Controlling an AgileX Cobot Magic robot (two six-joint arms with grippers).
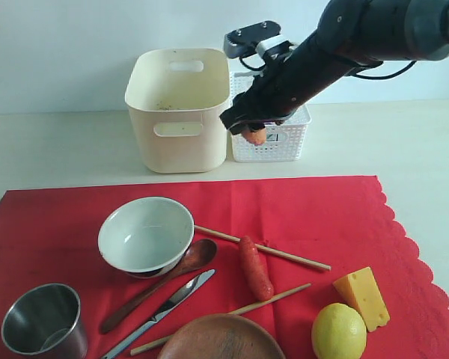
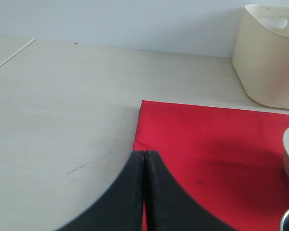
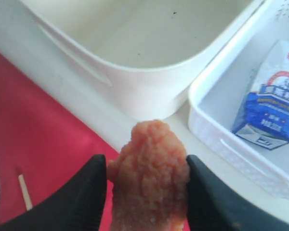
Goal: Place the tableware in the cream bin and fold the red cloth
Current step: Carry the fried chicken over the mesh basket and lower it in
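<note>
Looking at the exterior view, the right end effector is clamped on a lumpy orange-pink food chunk. It hangs by the gap between the tall cream plastic bin and the white lattice basket. The basket sits at the bin's 3 o'clock with a blue-and-white milk carton inside.

No tableware is binned yet. The white bowl, steel cup, brown wooden spoon, metal knife, two thin wooden chopsticks and round brown plate all lie on the big red scalloped cloth, toward 6-7 o'clock from that end effector. Spoon and knife run 7-to-1.

The left end effector is closed on nothing at the cloth's corner, so I'd guess it's nearer the bowl and cup. Everything sits on a pale wood-look surface, with a plain light wall behind.
</note>
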